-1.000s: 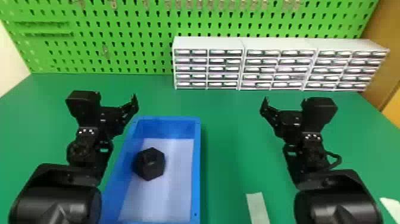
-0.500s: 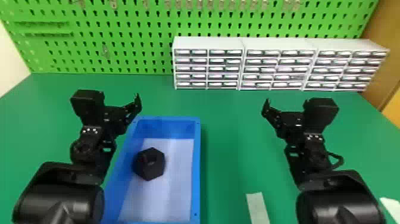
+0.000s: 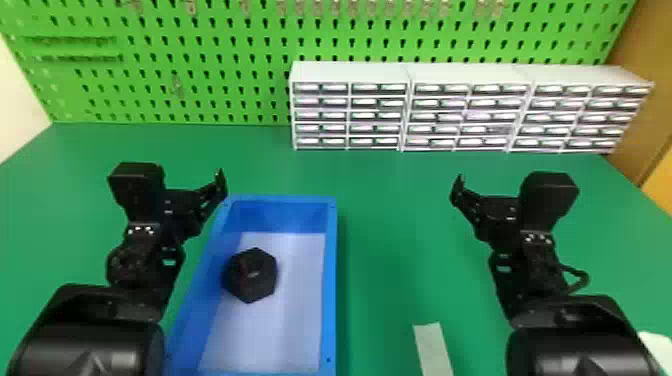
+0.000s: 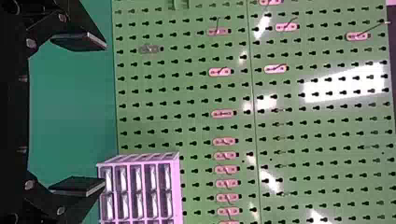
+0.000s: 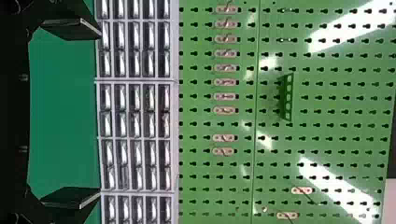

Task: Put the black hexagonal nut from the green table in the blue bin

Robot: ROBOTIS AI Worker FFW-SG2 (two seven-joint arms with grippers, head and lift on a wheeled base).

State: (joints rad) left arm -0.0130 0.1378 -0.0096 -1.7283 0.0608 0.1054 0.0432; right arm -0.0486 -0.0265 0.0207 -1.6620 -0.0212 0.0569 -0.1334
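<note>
Nearest first: a pale strip (image 3: 433, 350) lies flat on the table (image 3: 390, 240), right of the bin (image 3: 331, 290) and apart from it. Farther right, toward the table's right edge, a white piece (image 3: 659, 350); too little of it shows to say what it is.

The bin sits on the table left of the middle, its long sides running toward the far edge. The nut (image 3: 251, 275) is inside, on the bin's pale floor, a hexagonal face turned up. It lies closer to the bin's left side than to its right; whether it touches that wall I cannot tell.

My left gripper (image 3: 182, 202) is above the table by the bin's far left corner, released, its fingers (image 4: 84, 41) spread wide. My right gripper (image 3: 492, 207) is above the table's right part, well apart from the bin. It is released too, fingers (image 5: 70, 29) wide apart.

Along the table's far edge, from about the middle to near the far right corner, stand three white drawer units (image 3: 345, 72), side by side. Behind them rises a green pegboard (image 3: 210, 97), with a row of metal hooks (image 4: 225, 141) and a small green rack (image 5: 288, 97) on it.
</note>
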